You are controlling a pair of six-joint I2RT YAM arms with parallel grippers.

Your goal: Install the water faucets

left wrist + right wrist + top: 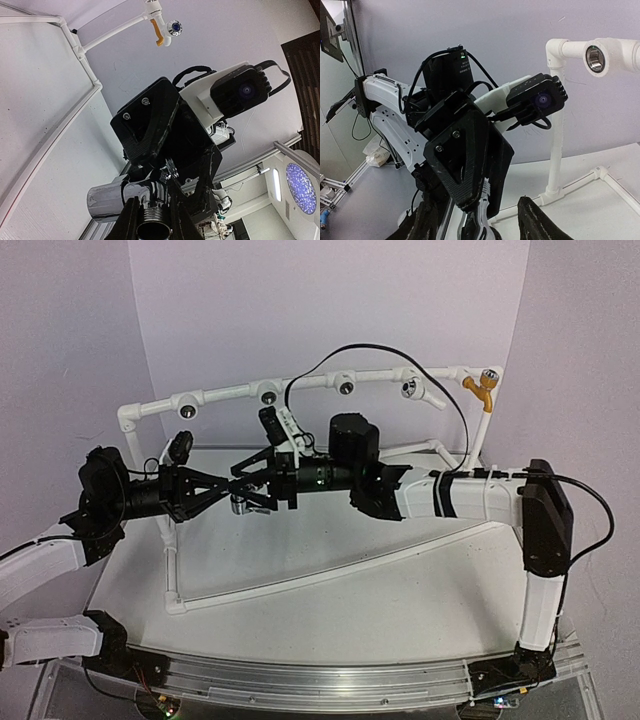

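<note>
My left gripper (228, 498) is shut on the threaded end of the silver-grey faucet (239, 505), holding it in the air above the table's left part. In the left wrist view the left gripper (152, 222) clamps the faucet (125, 197). My right gripper (246, 486) faces it, about half open, with its jaws on either side of the faucet's lever end (481, 225). The orange-yellow faucet (482, 388) sits in the right corner of the white pipe frame (225, 393). The white faucet (428, 394) sits just left of it.
Open tee fittings with dark holes (186, 410) (268, 395) (345, 387) line the frame's top rail. One threaded hole (596, 57) shows in the right wrist view. Low frame pipes (330, 575) run across the table. A black cable (400, 355) arches over the right arm.
</note>
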